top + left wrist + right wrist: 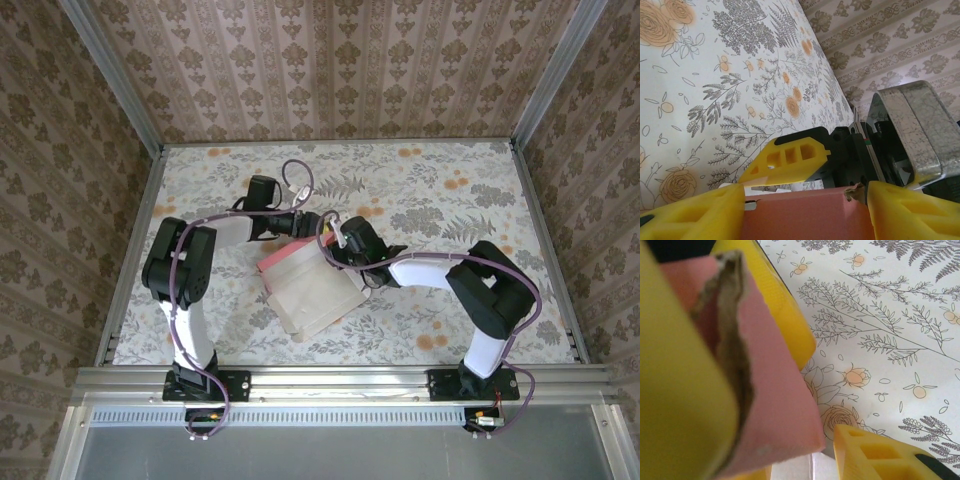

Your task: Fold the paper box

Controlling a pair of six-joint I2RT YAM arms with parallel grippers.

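The paper box lies open in the middle of the table, pale inside up, with a salmon-pink wall raised along its far edge. My left gripper reaches that far edge from the left. In the left wrist view its yellow fingers stand wide, and the pink wall spans the whole gap between them. My right gripper meets the same corner from the right. It is open: a torn pink flap rests against its left finger, clear of its right finger.
The floral tablecloth covers the table, which is framed by aluminium rails at the near edge. Patterned walls enclose the back and sides. Both arms crowd the box's far corner, and the right gripper's finger sits just beyond the left one.
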